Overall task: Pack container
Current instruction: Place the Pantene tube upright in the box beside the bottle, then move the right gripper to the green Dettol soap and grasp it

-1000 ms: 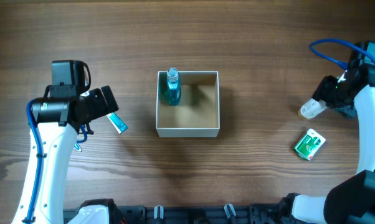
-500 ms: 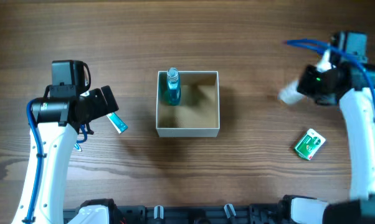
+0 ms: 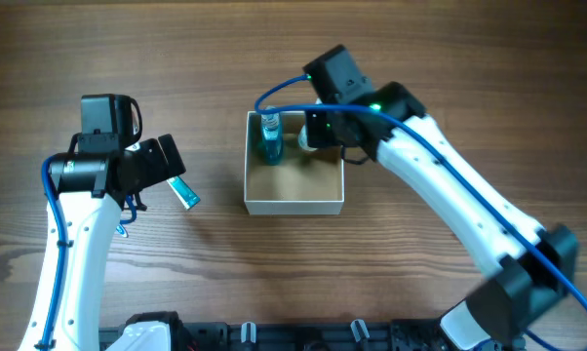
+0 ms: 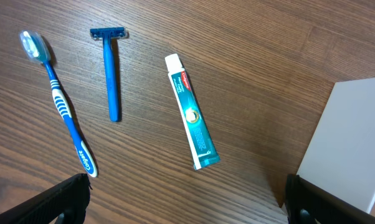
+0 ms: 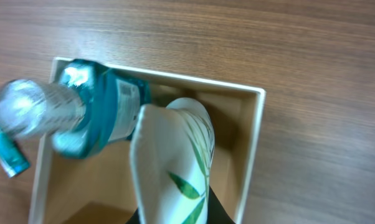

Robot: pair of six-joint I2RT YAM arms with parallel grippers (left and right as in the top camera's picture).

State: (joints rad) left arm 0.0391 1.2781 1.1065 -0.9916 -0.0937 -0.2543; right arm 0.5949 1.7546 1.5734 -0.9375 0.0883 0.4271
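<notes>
The container (image 3: 293,206) is a square white box with a tan inside, at the table's middle. A teal bottle (image 3: 269,136) with a clear cap stands in its back left corner. My right gripper (image 3: 309,136) hangs over the box's back edge, shut on a white tube with green leaves (image 5: 175,168). In the right wrist view the tube points down into the container (image 5: 253,155) beside the bottle (image 5: 81,118). My left gripper (image 4: 187,208) stands open over bare wood left of the box wall (image 4: 352,143), holding nothing.
Left of the box lie a teal toothpaste tube (image 4: 192,121), a blue razor (image 4: 113,74) and a blue-white toothbrush (image 4: 63,112). Overhead, the toothpaste (image 3: 184,192) and the tip of the toothbrush show beside the left gripper (image 3: 172,168). The right arm stretches diagonally from front right.
The right arm has swung from the far right edge across to above the box, carrying the white tube. The left arm has not moved.
</notes>
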